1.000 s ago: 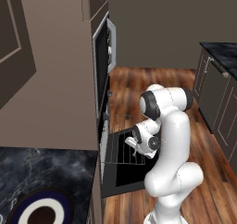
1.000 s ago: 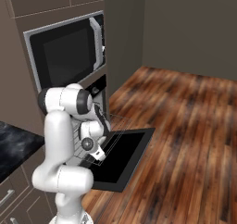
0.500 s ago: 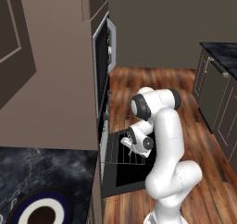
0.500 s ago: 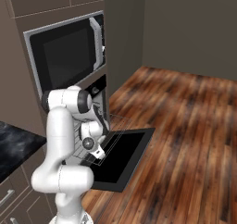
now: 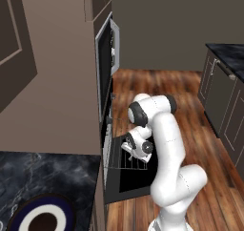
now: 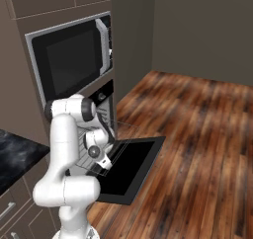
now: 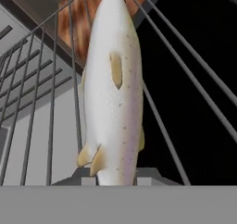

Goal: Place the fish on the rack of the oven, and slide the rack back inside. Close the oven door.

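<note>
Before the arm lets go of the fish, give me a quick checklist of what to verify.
1. Oven door fully down: ok.
2. Rack pulled out over the door: ok.
3. Fish above the rack bars: ok.
4. Fish resting on the bars, not hanging above them: cannot tell.
5. Gripper closed on the fish's tail end: ok, it seems.
6. Fish lying along the bars and so liable to slip between them: cannot tell.

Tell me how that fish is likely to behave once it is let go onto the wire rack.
The fish looks smooth and glossy, so it may slip along the bars. Its body is rounded and slim, so it might roll sideways between the wires of the rack. It stands straight out from the gripper without drooping, so it probably stays stiff rather than sagging.
</note>
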Robot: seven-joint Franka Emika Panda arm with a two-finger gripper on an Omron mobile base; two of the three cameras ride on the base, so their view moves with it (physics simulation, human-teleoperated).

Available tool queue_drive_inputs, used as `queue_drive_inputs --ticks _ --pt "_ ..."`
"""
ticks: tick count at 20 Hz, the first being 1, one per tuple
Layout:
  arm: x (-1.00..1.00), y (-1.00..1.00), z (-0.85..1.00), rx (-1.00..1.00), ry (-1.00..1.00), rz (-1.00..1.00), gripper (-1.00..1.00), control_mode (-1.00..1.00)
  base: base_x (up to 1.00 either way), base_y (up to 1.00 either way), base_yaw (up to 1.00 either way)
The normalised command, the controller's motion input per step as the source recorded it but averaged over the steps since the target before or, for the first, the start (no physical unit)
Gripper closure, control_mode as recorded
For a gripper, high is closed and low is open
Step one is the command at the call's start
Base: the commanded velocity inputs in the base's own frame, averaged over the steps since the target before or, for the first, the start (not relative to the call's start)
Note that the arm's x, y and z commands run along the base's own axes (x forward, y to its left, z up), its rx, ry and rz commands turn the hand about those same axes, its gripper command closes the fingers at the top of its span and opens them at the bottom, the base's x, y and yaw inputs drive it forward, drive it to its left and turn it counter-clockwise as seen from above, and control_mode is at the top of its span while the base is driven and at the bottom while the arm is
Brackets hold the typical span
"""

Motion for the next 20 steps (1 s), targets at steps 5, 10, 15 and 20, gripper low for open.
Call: queue_drive_inputs --ticks 5,10,15,20 --pt "0.12 0.00 -0.16 0.00 0.00 0.00 -1.00 -1.00 0.00 0.00 0.00" --pt "-0.07 -0.11 0.04 0.00 0.00 0.00 -1.00 -1.00 0.00 0.00 0.00" --pt "-0.33 -0.07 0.26 0.00 -0.05 0.00 -1.00 -1.00 0.00 0.00 0.00" --pt "-0.39 0.00 0.43 0.00 -0.07 0.00 -1.00 -1.00 0.00 0.00 0.00"
